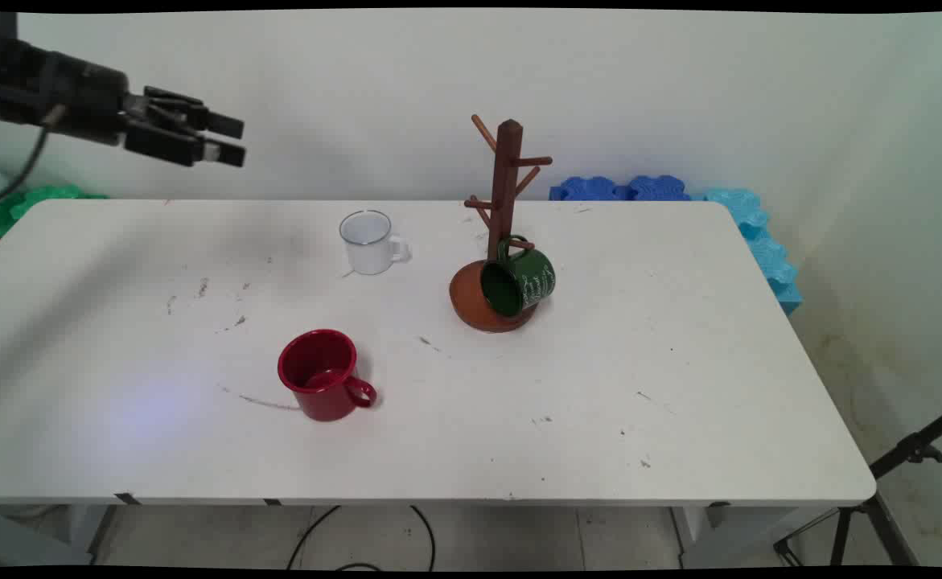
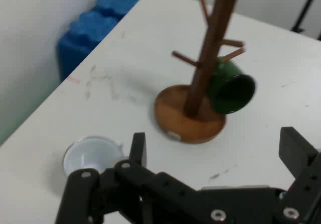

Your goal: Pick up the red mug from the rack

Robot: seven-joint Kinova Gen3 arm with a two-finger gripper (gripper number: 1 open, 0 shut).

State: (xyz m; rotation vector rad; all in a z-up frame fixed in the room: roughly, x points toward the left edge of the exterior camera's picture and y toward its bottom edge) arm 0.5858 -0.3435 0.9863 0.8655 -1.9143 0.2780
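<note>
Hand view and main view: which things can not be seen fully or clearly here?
- White mug: in the hand view, the end effector linkage covers its lower part.
- Red mug: absent from the hand view, outside its frame.
- Mug tree: its top is cut by the hand view's upper edge.
- Green mug: its white lettering is too small to read in the main view.

Overhead and hand cameras share the rack (image 1: 505,233) (image 2: 208,78) (closer).
</note>
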